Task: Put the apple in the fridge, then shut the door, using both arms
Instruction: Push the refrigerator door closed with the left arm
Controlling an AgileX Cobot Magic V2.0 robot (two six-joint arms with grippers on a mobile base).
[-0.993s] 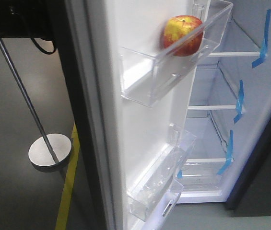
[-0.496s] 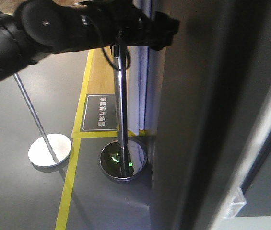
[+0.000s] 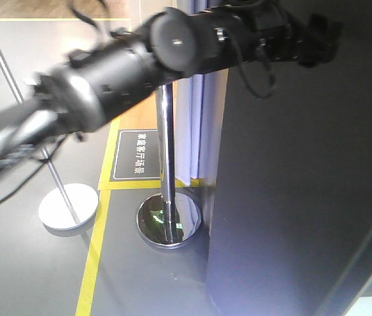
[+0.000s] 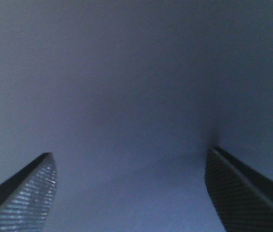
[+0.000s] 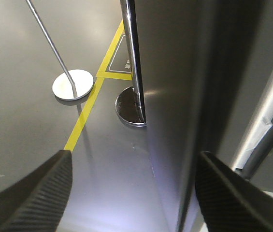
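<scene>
The door (image 3: 291, 184) shows only its flat dark grey outer face, filling the right half of the front view. My black left arm (image 3: 172, 46) reaches across from the left, its blurred end against the door's upper part. In the left wrist view the left gripper (image 4: 131, 151) is open, with nothing between its fingers (image 4: 35, 193) and the grey door face (image 4: 136, 72) close ahead. My right gripper (image 5: 134, 154) is open and empty, low beside the door (image 5: 184, 87). A pale strip of the fridge (image 5: 266, 111) shows past the door's edge. The apple is hidden.
A chrome stanchion post (image 3: 166, 158) with a mirrored base (image 3: 169, 222) stands just left of the door. A second, slanted pole has a white disc base (image 3: 68, 205). Yellow floor tape (image 3: 93, 257) and a dark floor sign (image 3: 139, 155) lie on the grey floor.
The door has swung from showing its white inner face, with the apple in the top bin, to showing its dark outer face. My left arm has swept right along the door.
</scene>
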